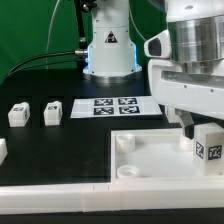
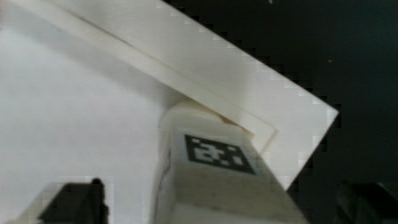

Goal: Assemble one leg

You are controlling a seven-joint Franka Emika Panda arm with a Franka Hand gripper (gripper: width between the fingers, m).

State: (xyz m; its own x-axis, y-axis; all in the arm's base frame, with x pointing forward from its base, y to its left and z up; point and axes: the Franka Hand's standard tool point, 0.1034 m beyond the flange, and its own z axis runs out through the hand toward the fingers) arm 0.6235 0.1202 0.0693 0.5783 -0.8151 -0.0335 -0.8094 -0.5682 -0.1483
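Note:
My gripper (image 1: 197, 130) is open around a leg (image 1: 207, 148), a white block whose tag faces the camera. The leg stands upright at the right side of the large flat white panel (image 1: 150, 158); I cannot tell whether the leg touches the panel. In the wrist view the leg (image 2: 217, 160) stands between my two dark fingers (image 2: 75, 203), over a corner of the panel (image 2: 89, 120). Two more legs (image 1: 18, 114) (image 1: 52, 111) stand on the black table at the exterior view's left.
The marker board (image 1: 113, 106) lies behind the panel, in front of the robot base (image 1: 108, 50). A long white rail (image 1: 90, 197) runs along the front edge. A white part (image 1: 2, 150) shows at the far left edge.

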